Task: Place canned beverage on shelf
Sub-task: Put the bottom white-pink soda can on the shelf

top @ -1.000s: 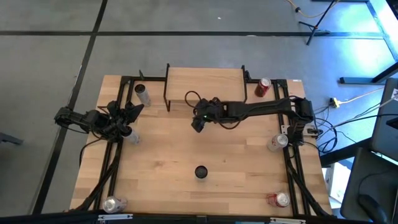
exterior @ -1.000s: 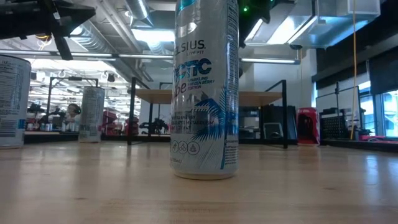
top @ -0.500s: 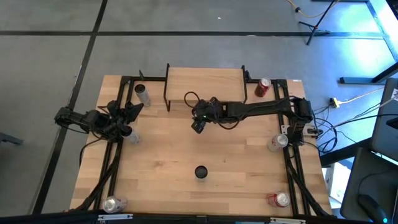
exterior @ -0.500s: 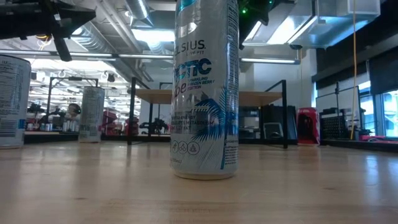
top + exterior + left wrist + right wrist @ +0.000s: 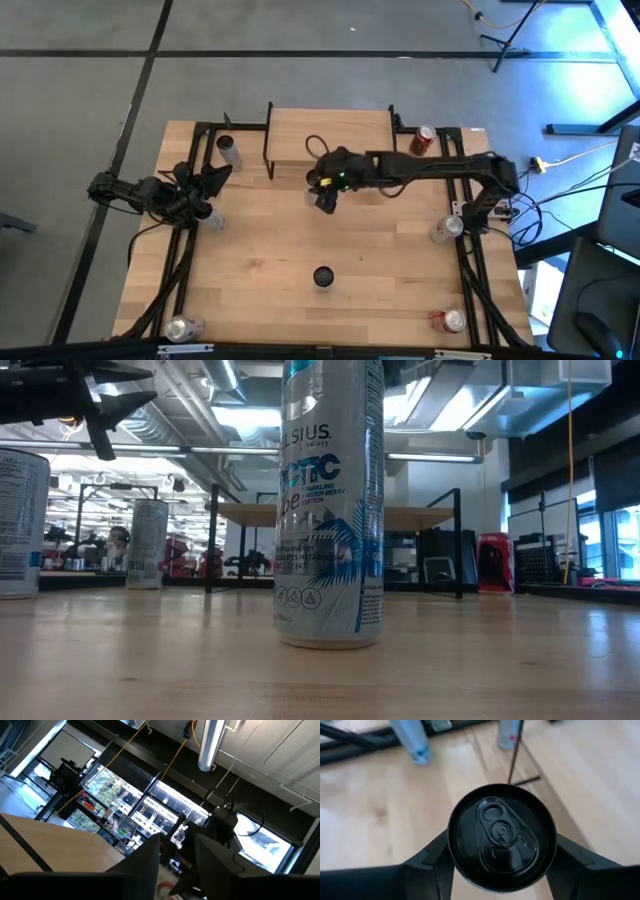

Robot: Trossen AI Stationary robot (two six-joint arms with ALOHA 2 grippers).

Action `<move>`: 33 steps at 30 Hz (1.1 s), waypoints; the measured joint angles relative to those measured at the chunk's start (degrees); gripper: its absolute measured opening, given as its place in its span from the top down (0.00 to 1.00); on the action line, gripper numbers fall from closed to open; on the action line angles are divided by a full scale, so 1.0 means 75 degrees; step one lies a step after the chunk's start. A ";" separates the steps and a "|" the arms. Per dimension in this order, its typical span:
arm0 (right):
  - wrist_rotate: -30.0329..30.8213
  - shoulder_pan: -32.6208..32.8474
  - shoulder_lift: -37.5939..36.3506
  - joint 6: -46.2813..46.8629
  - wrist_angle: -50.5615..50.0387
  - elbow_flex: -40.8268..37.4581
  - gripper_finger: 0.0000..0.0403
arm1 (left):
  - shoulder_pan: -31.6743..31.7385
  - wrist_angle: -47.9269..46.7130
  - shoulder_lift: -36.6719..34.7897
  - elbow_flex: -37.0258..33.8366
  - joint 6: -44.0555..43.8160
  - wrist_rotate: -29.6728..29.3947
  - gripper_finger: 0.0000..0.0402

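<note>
R gripper [image 5: 326, 197] sits over the table just in front of the shelf [image 5: 330, 138], near its front edge. Its jaws pinch a black-topped can [image 5: 501, 837]: in the R wrist view the can stands upright between the two fingers [image 5: 432, 865], one finger on each side of the body, lid w/ pull tab facing the cam. In the high view the can is mostly hidden under the gripper, so can't tell there if it's lifted or on the table. Shelf top is bare wood, nothing on it. L gripper [image 5: 205, 190] waits at the table's L edge, tilted up toward the ceiling; its jaws are slightly apart. Other cans: dark-topped one [image 5: 323, 276] upright mid-table toward the front, seen close as a tall white/blue can [image 5: 331, 500] in the low view; silver can [image 5: 230, 152] L of shelf; red can [image 5: 423, 140] upright R of shelf; more at the front corners and R edge.
</note>
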 joint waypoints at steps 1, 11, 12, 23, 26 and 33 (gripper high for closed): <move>-0.0076 -0.0003 -0.0137 -0.0140 -0.0190 0.0147 0.47 | -0.0001 0.0000 0.0000 0.0000 0.0002 0.0054 0.67; -0.0574 -0.0884 -0.1238 -0.1779 -0.2149 0.0936 0.47 | 0.0001 0.0003 0.0000 0.0000 -0.0047 0.0400 0.60; -0.0594 -0.1060 -0.1354 -0.1929 -0.2334 0.0931 0.47 | 0.0000 0.0003 0.0000 0.0000 -0.0136 0.0464 0.61; -0.2765 -0.3639 -0.1683 -0.3743 -0.3024 0.0892 0.47 | 0.0000 -0.0038 0.0000 0.0002 -0.0199 0.0424 0.62; -0.3713 -0.4389 -0.1654 -0.4286 -0.3189 0.0875 0.47 | -0.0002 -0.0038 0.0000 0.0000 -0.0202 0.0306 0.62; -0.4774 -0.5979 -0.1668 -0.5342 -0.3675 0.0876 0.46 | 0.0001 -0.0041 0.0000 0.0000 -0.0202 -0.0383 0.62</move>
